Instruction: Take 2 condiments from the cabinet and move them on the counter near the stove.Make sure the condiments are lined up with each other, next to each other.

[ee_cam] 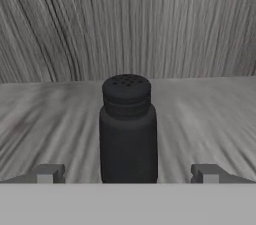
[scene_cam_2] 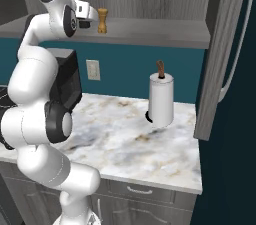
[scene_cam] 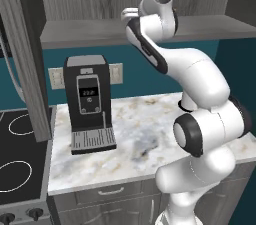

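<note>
In the hand view the black shaker stands upright on the cabinet's grey shelf board, straight ahead of my gripper. The gripper is open, one fingertip on each side of the shaker's base with clear gaps, touching nothing. In the right base view the hand reaches up to the cabinet shelf, and the tan wooden mill stands just right of it. Below lie the marble counter and the black stove at its left end.
A black-and-silver coffee machine stands on the counter beside the stove. A white paper-towel roll stands at the counter's back right. Open cabinet doors hang at both sides of the shelf.
</note>
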